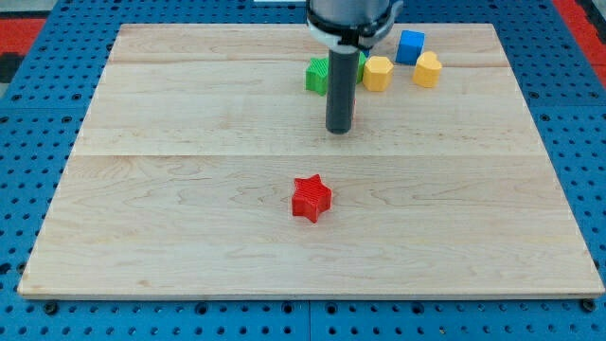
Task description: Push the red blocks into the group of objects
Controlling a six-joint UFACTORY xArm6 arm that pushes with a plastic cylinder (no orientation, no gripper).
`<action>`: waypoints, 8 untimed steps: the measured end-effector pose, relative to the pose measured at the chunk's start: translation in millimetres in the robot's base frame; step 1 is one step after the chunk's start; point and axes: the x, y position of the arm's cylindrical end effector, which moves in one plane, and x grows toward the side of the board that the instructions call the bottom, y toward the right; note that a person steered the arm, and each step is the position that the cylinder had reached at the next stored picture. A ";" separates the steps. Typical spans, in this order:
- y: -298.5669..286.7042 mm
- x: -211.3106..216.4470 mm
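A red star-shaped block (311,198) lies alone near the middle of the wooden board (189,189). Toward the view's top sits a group: a green block (317,75) partly hidden behind the rod, a yellow hexagonal block (378,73), a blue cube (410,45) and a second yellow block (428,69). My tip (340,130) rests on the board just below the green block, above and slightly right of the red star, well apart from it.
The board lies on a blue perforated table (38,189). A red area (19,28) shows at the view's top left and top right corners. The arm's dark body (350,14) hangs over the top centre.
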 end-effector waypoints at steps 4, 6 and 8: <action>-42.4 186.2; 0.4 147.3; -27.7 193.1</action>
